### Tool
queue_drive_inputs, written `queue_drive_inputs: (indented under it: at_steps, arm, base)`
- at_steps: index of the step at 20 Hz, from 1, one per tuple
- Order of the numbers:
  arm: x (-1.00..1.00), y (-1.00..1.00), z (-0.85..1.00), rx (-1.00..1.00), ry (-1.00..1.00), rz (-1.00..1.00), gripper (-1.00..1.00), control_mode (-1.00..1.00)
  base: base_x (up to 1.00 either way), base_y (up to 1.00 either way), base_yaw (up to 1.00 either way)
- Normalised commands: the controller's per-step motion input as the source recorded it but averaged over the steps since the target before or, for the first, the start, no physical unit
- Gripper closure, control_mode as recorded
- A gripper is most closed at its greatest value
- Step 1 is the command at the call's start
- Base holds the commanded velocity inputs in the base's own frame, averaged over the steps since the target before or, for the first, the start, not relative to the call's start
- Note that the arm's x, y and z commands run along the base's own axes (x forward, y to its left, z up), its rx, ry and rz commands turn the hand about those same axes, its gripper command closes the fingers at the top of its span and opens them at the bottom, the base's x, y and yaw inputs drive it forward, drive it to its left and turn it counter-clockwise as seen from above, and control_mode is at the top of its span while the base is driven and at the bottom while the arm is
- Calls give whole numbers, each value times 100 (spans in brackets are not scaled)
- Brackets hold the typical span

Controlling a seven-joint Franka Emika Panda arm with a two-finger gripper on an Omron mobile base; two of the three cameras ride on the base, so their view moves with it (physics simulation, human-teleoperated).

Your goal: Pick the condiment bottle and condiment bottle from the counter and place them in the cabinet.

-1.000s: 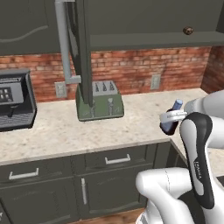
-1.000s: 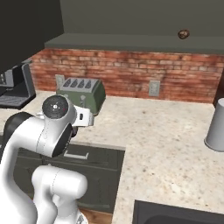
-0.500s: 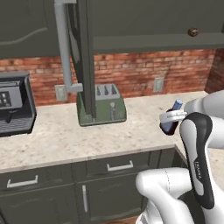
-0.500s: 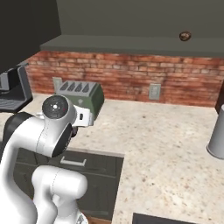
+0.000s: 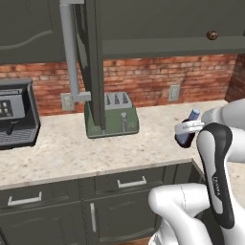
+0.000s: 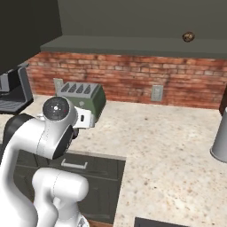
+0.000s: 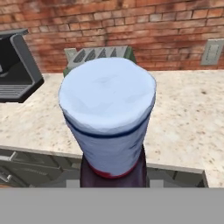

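Gripper (image 5: pixel 187 130) is clamping tight on one condiment bottle (image 5: pixel 187 132), carrying it above the counter (image 5: pixel 62 153) at about 3 o'clock in the left base view. Looks like bottle one is only picked so far, so it's needing to go in the cabinet (image 5: pixel 162 24) up at 12 o'clock, and the second one is waiting too.

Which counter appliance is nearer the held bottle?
The green toaster, left of the bottle; the black coffee machine stands farther left, beyond it.

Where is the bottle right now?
The bottle is off the counter, shut in the pincer at the right of the left base view, right of the toaster.
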Motion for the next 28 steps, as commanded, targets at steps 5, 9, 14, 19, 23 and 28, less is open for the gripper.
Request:
queue_drive_inputs:
  at_steps: [5, 9, 14, 19, 23, 28]
  arm:
    - [0, 0, 0, 0, 0, 0, 100, 100]
    - [0, 0, 0, 0, 0, 4, 100, -100]
    - [-21, 0, 20, 0, -5, 6, 100, -100]
    - [-24, 0, 37, -1, -6, 7, 100, -100]
    - [-7, 0, 45, -1, -3, 5, 100, -100]
    - [0, 0, 45, -3, -1, 3, 100, -100]
  base:
    - [20, 0, 0]
    - [0, 0, 0]
    - [0, 0, 0]
    - [0, 0, 0]
    - [0, 0, 0]
    - [0, 0, 0]
